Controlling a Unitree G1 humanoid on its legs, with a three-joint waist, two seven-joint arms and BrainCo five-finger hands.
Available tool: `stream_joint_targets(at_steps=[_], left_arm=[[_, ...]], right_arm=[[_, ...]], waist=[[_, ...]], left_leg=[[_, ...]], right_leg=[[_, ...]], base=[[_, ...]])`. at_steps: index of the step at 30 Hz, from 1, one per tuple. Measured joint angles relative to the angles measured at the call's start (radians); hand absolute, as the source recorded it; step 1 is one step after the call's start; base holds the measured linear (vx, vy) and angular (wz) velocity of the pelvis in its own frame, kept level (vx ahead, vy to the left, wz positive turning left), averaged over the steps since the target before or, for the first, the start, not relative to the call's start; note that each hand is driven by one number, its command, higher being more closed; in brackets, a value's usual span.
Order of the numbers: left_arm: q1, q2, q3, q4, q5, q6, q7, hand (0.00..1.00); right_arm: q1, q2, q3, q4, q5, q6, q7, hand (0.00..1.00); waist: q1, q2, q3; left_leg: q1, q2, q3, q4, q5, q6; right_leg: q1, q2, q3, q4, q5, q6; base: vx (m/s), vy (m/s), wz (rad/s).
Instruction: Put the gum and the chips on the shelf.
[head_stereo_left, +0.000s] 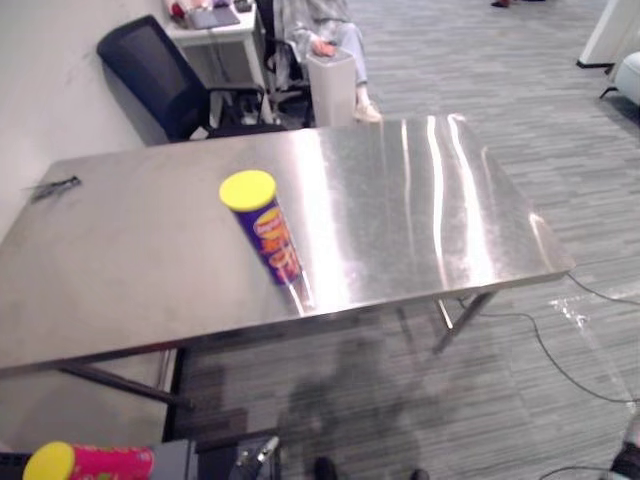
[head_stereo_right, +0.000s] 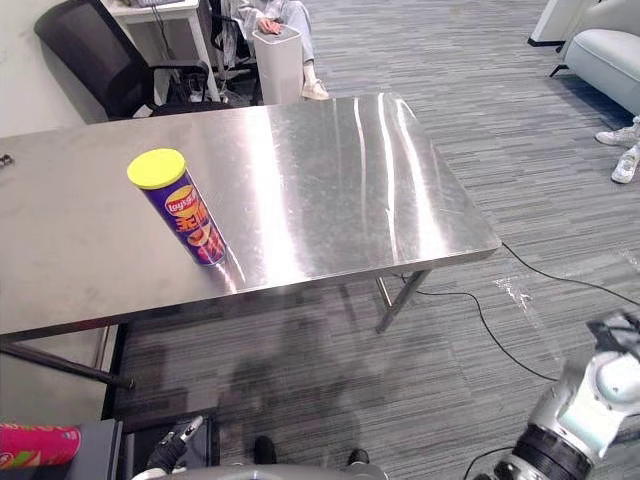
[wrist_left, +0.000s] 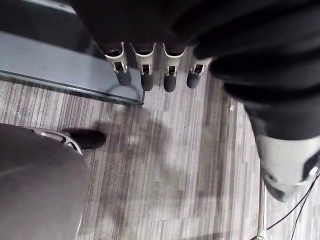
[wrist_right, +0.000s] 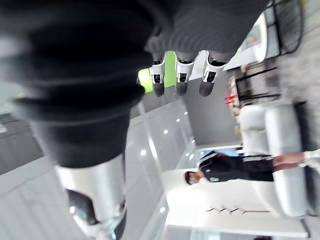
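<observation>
Lowest at the robot's left, a pink tube with a yellow cap (head_stereo_left: 85, 462) lies on its side on a dark surface (head_stereo_left: 172, 462). Nearby, the left hand (wrist_left: 145, 75) hangs with straight fingers over the carpet (wrist_left: 165, 165), holding nothing, and the right hand (wrist_right: 181, 77) is likewise straight-fingered and empty. Further off, the chips can (head_stereo_left: 262, 230), purple with a yellow lid, stands near the front edge of the steel table (head_stereo_left: 420, 200).

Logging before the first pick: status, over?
Left hand open, right hand open, both empty. Chips can standing on steel table, untouched. Red can low at left.
</observation>
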Motion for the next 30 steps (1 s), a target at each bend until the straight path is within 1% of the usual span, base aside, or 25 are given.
stream_joint_targets(at_steps=[2, 4, 5, 6, 7, 9, 10, 12, 14, 15, 18, 20, 21, 22, 23, 24, 28, 30], left_arm=[[0.000, 0.002, -0.013, -0.006, 0.001, 0.000, 0.000, 0.00], [0.000, 0.004, -0.029, -0.019, 0.018, 0.000, -0.001, 0.00], [0.000, 0.005, -0.030, -0.020, 0.025, -0.001, -0.002, 0.00], [0.000, 0.005, -0.032, -0.021, 0.030, -0.001, -0.005, 0.00], [0.000, 0.006, -0.034, -0.021, 0.030, -0.001, -0.008, 0.00], [-0.001, 0.009, -0.050, -0.031, 0.030, -0.001, -0.010, 0.00], [-0.001, 0.010, -0.059, -0.037, 0.030, -0.001, -0.011, 0.00], [-0.001, 0.018, -0.065, -0.046, 0.030, -0.002, -0.011, 0.00], [-0.001, 0.023, -0.077, -0.050, 0.031, -0.002, -0.015, 0.00], [-0.004, 0.024, -0.077, -0.056, 0.031, -0.002, -0.016, 0.00], [-0.004, 0.031, -0.078, -0.055, 0.032, -0.001, -0.018, 0.00], [0.001, 0.032, -0.078, -0.052, 0.032, 0.000, -0.016, 0.00], [0.010, 0.032, -0.077, -0.052, 0.031, 0.000, -0.013, 0.00], [0.014, 0.033, -0.077, -0.052, 0.031, 0.001, -0.011, 0.00], [0.016, 0.035, -0.077, -0.049, 0.031, 0.001, -0.009, 0.00], [0.016, 0.035, -0.077, -0.049, 0.030, 0.001, -0.009, 0.00], [0.016, 0.035, -0.077, -0.055, 0.029, 0.001, -0.008, 0.00], [0.014, 0.035, -0.077, -0.058, 0.028, 0.001, -0.007, 0.00]], right_arm=[[-0.013, -0.002, 0.090, -0.053, -0.015, -0.010, 0.029, 0.00], [-0.015, -0.020, 0.201, -0.079, -0.036, -0.009, 0.096, 0.00], [-0.018, -0.027, 0.232, -0.080, -0.035, -0.009, 0.120, 0.00], [-0.022, -0.044, 0.303, -0.079, -0.032, -0.007, 0.168, 0.00], [-0.024, -0.052, 0.342, -0.079, -0.026, -0.007, 0.194, 0.00], [-0.025, -0.075, 0.476, -0.079, 0.007, -0.005, 0.268, 0.00], [-0.027, -0.075, 0.506, -0.079, 0.015, -0.003, 0.289, 0.00], [-0.051, -0.075, 0.619, -0.051, 0.044, 0.001, 0.339, 0.00], [-0.087, -0.075, 0.692, -0.008, 0.055, 0.015, 0.370, 0.00], [-0.111, -0.074, 0.729, 0.017, 0.055, 0.023, 0.383, 0.00], [-0.182, -0.074, 0.817, 0.066, 0.055, 0.041, 0.388, 0.00], [-0.230, -0.073, 0.862, 0.093, 0.055, 0.047, 0.390, 0.00], [-0.261, -0.070, 0.887, 0.110, 0.056, 0.052, 0.391, 0.00], [-0.276, -0.070, 0.899, 0.121, 0.057, 0.054, 0.392, 0.00], [-0.296, -0.069, 0.912, 0.133, 0.057, 0.059, 0.393, 0.00], [-0.307, -0.069, 0.918, 0.142, 0.059, 0.060, 0.393, 0.00], [-0.399, -0.068, 0.977, 0.211, 0.062, 0.087, 0.390, 0.00], [-0.422, -0.063, 0.987, 0.228, 0.062, 0.092, 0.391, 0.00]], waist=[[0.014, -0.008, -0.004], [0.022, -0.010, -0.004], [0.023, -0.010, -0.004], [0.025, -0.011, -0.004], [0.028, -0.010, -0.004], [0.043, -0.010, -0.004], [0.048, -0.010, -0.004], [0.060, -0.011, -0.003], [0.063, -0.011, -0.002], [0.075, -0.011, 0.008], [0.101, -0.008, 0.028], [0.104, -0.011, 0.040], [0.109, -0.016, 0.045], [0.112, -0.018, 0.049], [0.127, -0.021, 0.055], [0.131, -0.022, 0.058], [0.146, -0.024, 0.071], [0.153, -0.024, 0.076]], left_leg=[[-0.002, 0.000, 0.000, 0.000, 0.000, 0.000], [-0.002, -0.004, -0.004, 0.000, -0.001, 0.000], [-0.002, -0.004, -0.005, 0.000, -0.001, 0.000], [-0.002, -0.005, -0.006, 0.000, -0.001, 0.000], [-0.002, -0.006, -0.008, 0.000, -0.001, 0.000], [-0.003, -0.005, -0.019, 0.000, -0.001, 0.001], [-0.005, -0.005, -0.025, 0.000, 0.000, 0.001], [-0.011, -0.009, -0.041, 0.000, 0.007, 0.005], [-0.021, -0.015, -0.057, 0.000, 0.013, 0.008], [-0.021, -0.017, -0.060, 0.000, 0.015, 0.009], [-0.023, -0.023, -0.069, -0.001, 0.019, 0.016], [-0.031, -0.025, -0.081, -0.001, 0.024, 0.020], [-0.037, -0.025, -0.083, -0.001, 0.027, 0.020], [-0.037, -0.025, -0.084, 0.000, 0.027, 0.020], [-0.038, -0.025, -0.084, 0.000, 0.027, 0.020], [-0.037, -0.025, -0.084, 0.000, 0.027, 0.020], [-0.053, -0.025, -0.087, 0.000, 0.028, 0.020], [-0.057, -0.025, -0.088, 0.000, 0.030, 0.020]], right_leg=[[0.000, 0.001, 0.004, -0.010, 0.008, 0.000], [0.001, -0.002, 0.006, -0.010, 0.008, 0.000], [0.001, -0.002, 0.006, -0.010, 0.008, 0.000], [0.001, -0.003, 0.006, -0.010, 0.008, 0.000], [0.001, -0.003, 0.005, -0.010, 0.008, 0.000], [0.004, -0.003, -0.001, -0.009, 0.008, 0.000], [0.005, -0.003, -0.005, -0.009, 0.008, 0.000], [0.007, -0.001, -0.022, -0.009, 0.008, 0.000], [0.005, -0.003, -0.035, -0.009, 0.008, 0.001], [0.006, -0.005, -0.038, -0.008, 0.009, 0.002], [0.007, -0.011, -0.044, -0.006, 0.010, 0.005], [0.006, -0.013, -0.055, -0.005, 0.011, 0.005], [0.002, -0.013, -0.058, -0.005, 0.011, 0.005], [0.003, -0.013, -0.058, -0.005, 0.011, 0.005], [0.002, -0.013, -0.059, -0.005, 0.011, 0.005], [0.003, -0.013, -0.059, -0.005, 0.011, 0.005], [-0.011, -0.012, -0.062, -0.006, 0.011, 0.005], [-0.014, -0.011, -0.063, -0.006, 0.011, 0.005]], base=[[0.03, 0.003, -0.03], [0.00, 0.000, 0.00], [0.00, 0.000, 0.00], [0.00, 0.000, 0.00], [0.00, 0.000, 0.00], [-0.03, 0.000, 0.08], [-0.04, -0.009, 0.19], [-0.05, -0.010, 0.21], [-0.04, 0.012, 0.21], [-0.04, 0.027, 0.17], [-0.02, 0.034, 0.09], [0.00, 0.027, 0.17], [0.00, 0.018, 0.14], [0.01, 0.010, 0.05], [0.00, 0.000, 0.00], [0.00, 0.000, 0.00], [0.00, 0.002, 0.01], [0.01, -0.002, 0.02]])
